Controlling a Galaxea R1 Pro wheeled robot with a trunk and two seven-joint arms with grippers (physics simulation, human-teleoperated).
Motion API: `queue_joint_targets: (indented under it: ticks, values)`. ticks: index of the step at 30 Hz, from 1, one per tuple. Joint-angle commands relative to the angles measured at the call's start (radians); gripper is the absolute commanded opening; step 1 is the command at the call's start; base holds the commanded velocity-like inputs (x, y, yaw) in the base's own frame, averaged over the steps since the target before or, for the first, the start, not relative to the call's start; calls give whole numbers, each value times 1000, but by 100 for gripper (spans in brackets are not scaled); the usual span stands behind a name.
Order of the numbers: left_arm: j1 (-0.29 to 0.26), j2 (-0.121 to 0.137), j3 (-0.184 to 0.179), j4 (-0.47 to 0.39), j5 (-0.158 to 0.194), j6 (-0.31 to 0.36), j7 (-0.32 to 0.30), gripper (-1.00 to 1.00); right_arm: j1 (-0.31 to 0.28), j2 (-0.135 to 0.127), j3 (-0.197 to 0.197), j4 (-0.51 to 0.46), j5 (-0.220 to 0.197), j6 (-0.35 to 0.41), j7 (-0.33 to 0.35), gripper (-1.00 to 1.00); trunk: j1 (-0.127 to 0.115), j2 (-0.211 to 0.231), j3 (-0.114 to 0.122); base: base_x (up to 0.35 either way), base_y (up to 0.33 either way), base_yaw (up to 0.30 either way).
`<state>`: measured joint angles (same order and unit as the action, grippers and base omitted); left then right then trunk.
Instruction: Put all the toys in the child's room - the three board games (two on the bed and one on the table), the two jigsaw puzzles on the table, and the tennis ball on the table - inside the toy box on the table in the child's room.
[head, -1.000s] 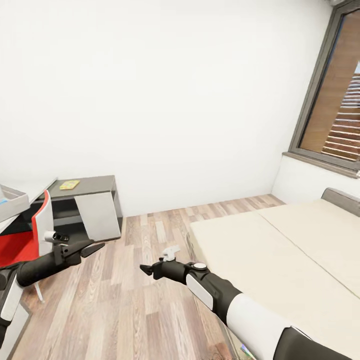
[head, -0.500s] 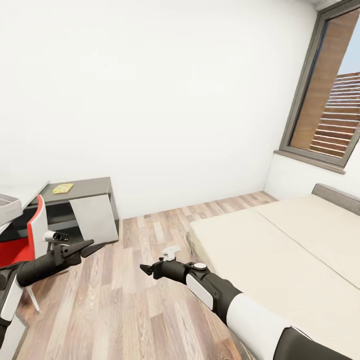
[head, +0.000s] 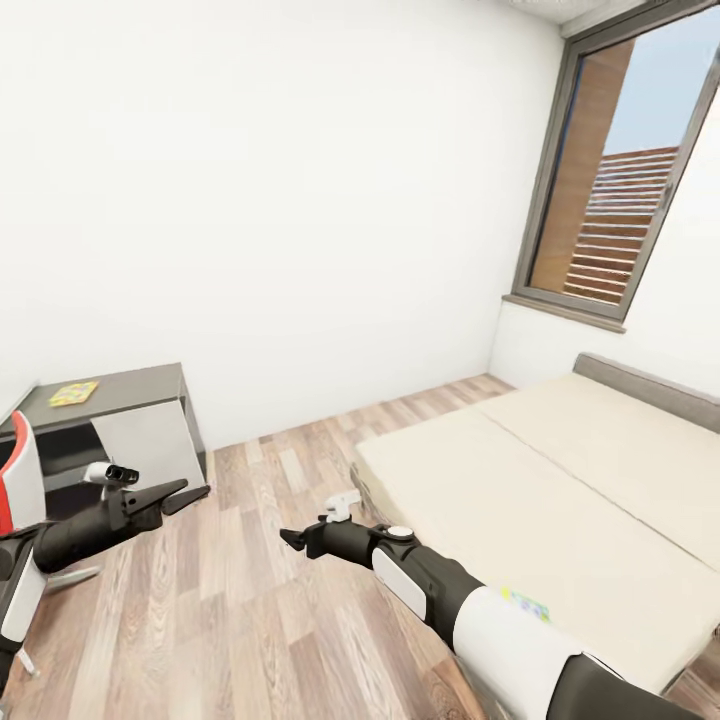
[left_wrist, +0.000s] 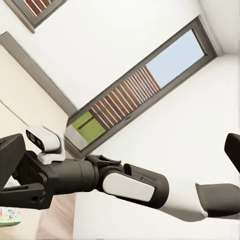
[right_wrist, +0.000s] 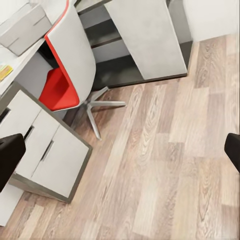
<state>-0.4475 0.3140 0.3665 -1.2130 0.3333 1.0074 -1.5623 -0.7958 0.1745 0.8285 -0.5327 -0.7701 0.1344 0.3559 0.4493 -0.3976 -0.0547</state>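
Observation:
The beige bed (head: 560, 500) fills the right of the head view. On its near edge, a colourful printed corner of one board game (head: 527, 604) peeks out beside my right forearm; the left wrist view catches the same box (left_wrist: 9, 218). My left gripper (head: 195, 490) and right gripper (head: 292, 540) both hover open and empty over the wood floor. In the right wrist view the pale toy box (right_wrist: 24, 26) sits on the table (right_wrist: 42, 150), with a yellow flat edge (right_wrist: 4, 72) beside it. The tennis ball is out of view.
A low dark grey cabinet (head: 120, 420) stands against the white wall at left, with a flat yellow-patterned square (head: 75, 392) on top. The red chair (right_wrist: 62, 80) is tucked by the table. A window (head: 620, 190) is above the bed's far side.
The camera has swung right, so the whole view has slid left: table and toy box left the head view, and the board game's corner came into sight. Both arms hold their pose.

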Motion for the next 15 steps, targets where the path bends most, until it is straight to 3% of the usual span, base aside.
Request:
queue_joint_targets:
  ticks: [1, 15]
  values:
    - [0, 0, 0, 0, 0, 10, -4, 100, -2, 0, 3, 0, -9, 4, 1, 100, 1, -2, -2, 0, 31, -277]
    - [0, 0, 0, 0, 0, 10, -4, 100, -2, 0, 3, 0, -9, 5, 2, 100, 1, -2, -2, 0, 24, -278]
